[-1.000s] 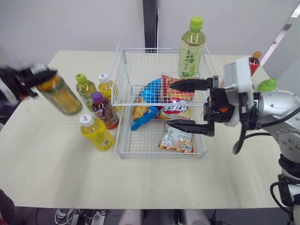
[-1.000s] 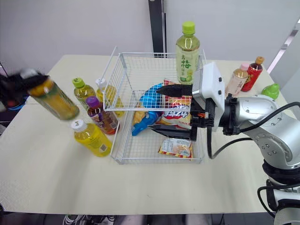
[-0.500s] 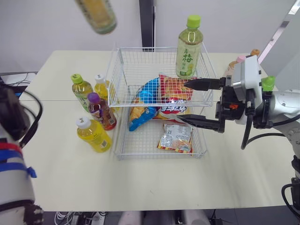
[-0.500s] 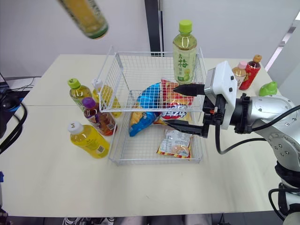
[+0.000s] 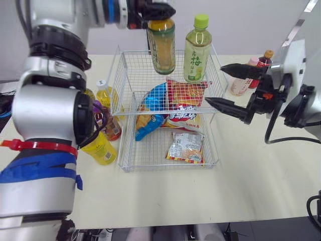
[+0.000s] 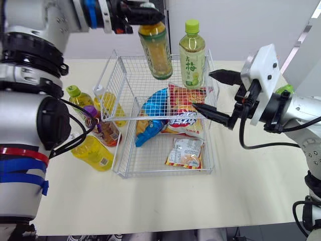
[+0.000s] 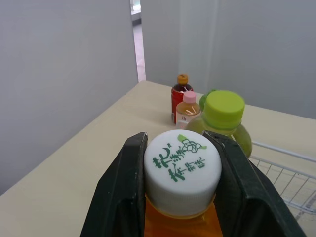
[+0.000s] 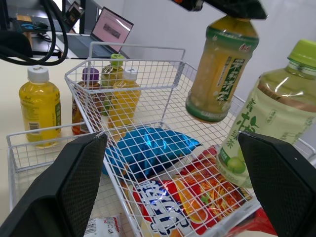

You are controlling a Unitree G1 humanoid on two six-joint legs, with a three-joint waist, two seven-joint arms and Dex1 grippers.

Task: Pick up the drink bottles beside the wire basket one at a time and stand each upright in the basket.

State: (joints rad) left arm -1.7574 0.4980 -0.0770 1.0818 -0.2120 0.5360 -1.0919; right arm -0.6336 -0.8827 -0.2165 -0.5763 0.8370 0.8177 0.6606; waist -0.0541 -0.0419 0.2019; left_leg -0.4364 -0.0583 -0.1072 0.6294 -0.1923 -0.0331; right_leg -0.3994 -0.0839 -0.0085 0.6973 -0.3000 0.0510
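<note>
Amber plastic bottle [image 5: 161, 47] hangs from left claw [image 5: 160, 14] over gridded wire basket [image 5: 168, 167]

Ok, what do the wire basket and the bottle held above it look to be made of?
The wire basket: thin metal wire, apparently white-coated; an open, see-through grid. The bottle in the left gripper: probably clear plastic; amber drink shows through it, with a glossy printed label and a white cap.
</note>
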